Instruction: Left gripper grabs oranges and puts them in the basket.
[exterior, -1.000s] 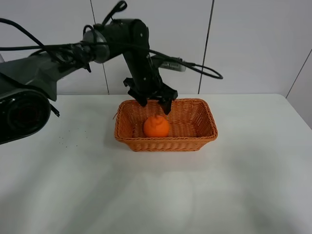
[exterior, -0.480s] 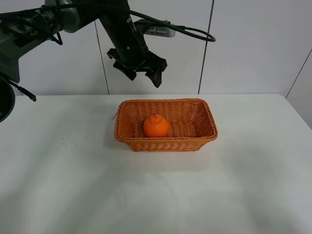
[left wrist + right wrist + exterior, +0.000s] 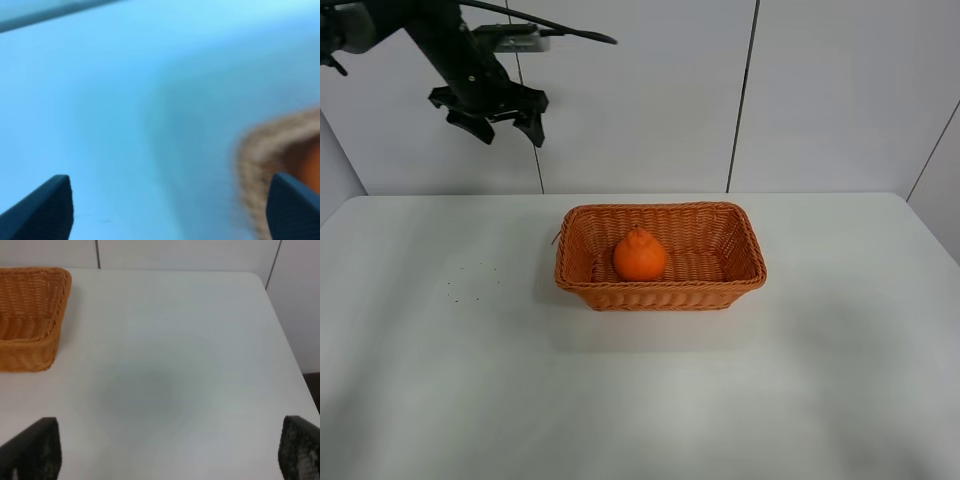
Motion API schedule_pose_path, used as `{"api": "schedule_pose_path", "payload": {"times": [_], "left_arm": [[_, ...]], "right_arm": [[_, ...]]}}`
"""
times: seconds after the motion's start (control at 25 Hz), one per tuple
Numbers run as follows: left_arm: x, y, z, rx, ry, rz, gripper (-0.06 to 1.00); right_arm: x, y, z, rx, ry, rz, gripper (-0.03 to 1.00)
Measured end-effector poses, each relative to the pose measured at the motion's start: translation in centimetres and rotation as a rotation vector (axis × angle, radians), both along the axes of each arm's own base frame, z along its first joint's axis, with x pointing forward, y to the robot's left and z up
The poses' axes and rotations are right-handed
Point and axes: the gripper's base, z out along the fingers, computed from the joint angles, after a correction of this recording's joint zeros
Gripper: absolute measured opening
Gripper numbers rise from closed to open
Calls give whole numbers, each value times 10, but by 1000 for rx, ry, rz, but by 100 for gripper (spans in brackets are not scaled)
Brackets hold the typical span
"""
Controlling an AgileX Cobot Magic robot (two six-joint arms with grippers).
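The orange (image 3: 640,256) lies inside the wicker basket (image 3: 735,260) on the white table, left of the basket's middle. My left gripper (image 3: 505,120) is open and empty, raised high at the back left, well apart from the basket. In the blurred left wrist view its two fingertips (image 3: 42,210) stand wide apart over the table, with the basket's rim (image 3: 260,150) at one side. My right gripper is out of the exterior view; in the right wrist view its fingertips (image 3: 30,450) stand wide apart and empty, with a basket corner (image 3: 30,315) beyond.
The white table (image 3: 640,400) runs to a back edge against a paneled wall (image 3: 740,100). A few dark specks (image 3: 470,280) lie on the table left of the basket. The table's right edge (image 3: 285,340) shows in the right wrist view.
My left gripper rose from just above the basket and swung up and to the left, empty. The orange stays in the basket.
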Motion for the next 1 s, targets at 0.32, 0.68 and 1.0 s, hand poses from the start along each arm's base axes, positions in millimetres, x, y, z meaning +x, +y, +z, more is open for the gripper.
{"api": "schedule_pose_path", "payload": {"times": [0.32, 0.68, 1.0], "left_arm": [[7, 96, 0, 0, 4, 211, 88], [-9, 105, 9, -1, 38, 235, 88], [-73, 100, 60, -4, 15, 234, 87]], "right_arm": [[0, 0, 0, 0, 0, 0, 69], [0, 0, 0, 0, 0, 0, 69], [0, 0, 0, 0, 0, 0, 69]]}}
